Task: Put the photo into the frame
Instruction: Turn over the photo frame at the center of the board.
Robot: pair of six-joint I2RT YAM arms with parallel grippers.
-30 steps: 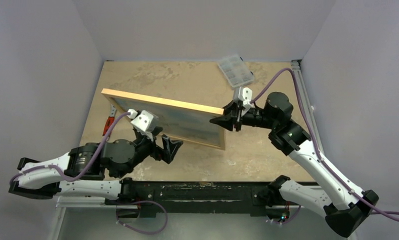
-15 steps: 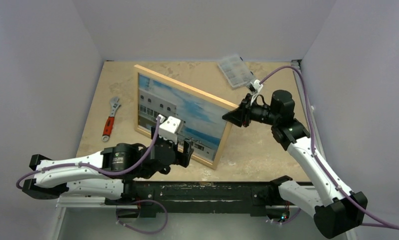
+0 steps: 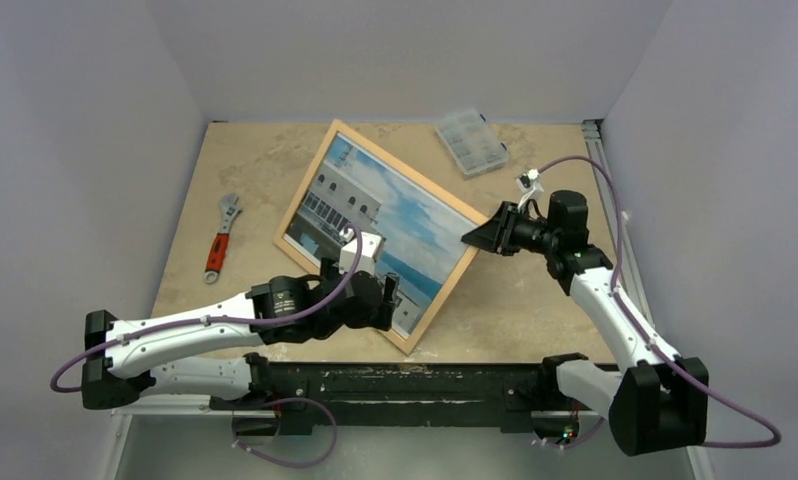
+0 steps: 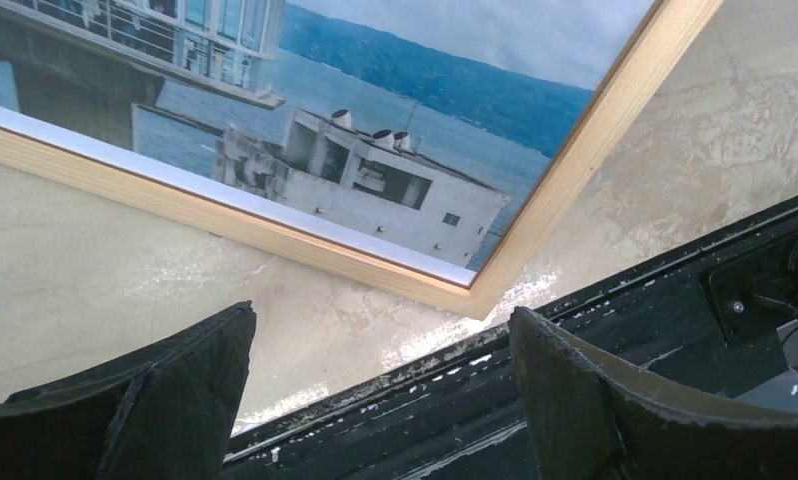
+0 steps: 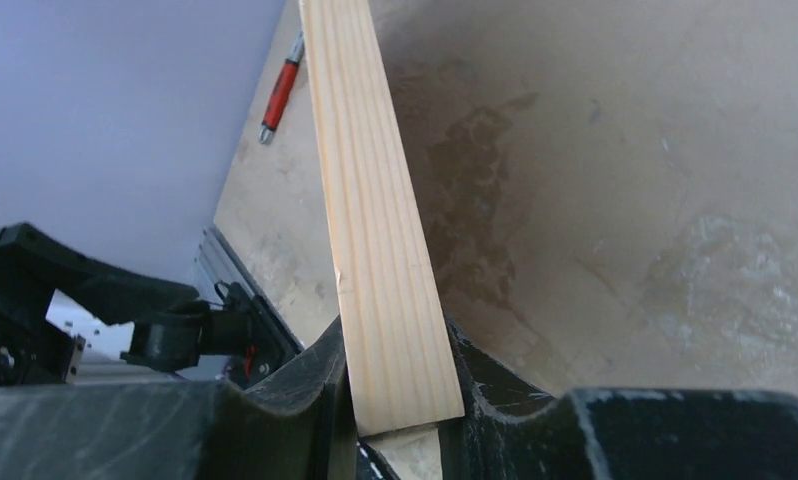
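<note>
The light wood frame (image 3: 447, 283) is held tilted, face up, over the middle of the table, turned diagonally. The photo (image 3: 385, 215) of a white building, blue sky and water shows inside it. My right gripper (image 3: 480, 237) is shut on the frame's right corner; in the right wrist view the wooden edge (image 5: 375, 230) runs between the jaws of that gripper (image 5: 395, 345). My left gripper (image 3: 377, 300) is open and empty over the frame's near part. In the left wrist view the left gripper (image 4: 382, 315) hangs just short of the frame's near corner (image 4: 275, 235), with the photo (image 4: 375, 180) beyond.
A red-handled wrench (image 3: 220, 238) lies at the table's left and shows in the right wrist view (image 5: 281, 90). A clear plastic compartment box (image 3: 471, 142) sits at the back right. The black base rail (image 3: 405, 380) runs along the near edge, close under the left fingers (image 4: 575, 380).
The frame has gone from being held steeply on edge to being held tilted, picture side up, and has turned diagonal. My right gripper lowered with its corner. My left gripper moved right, toward the near corner.
</note>
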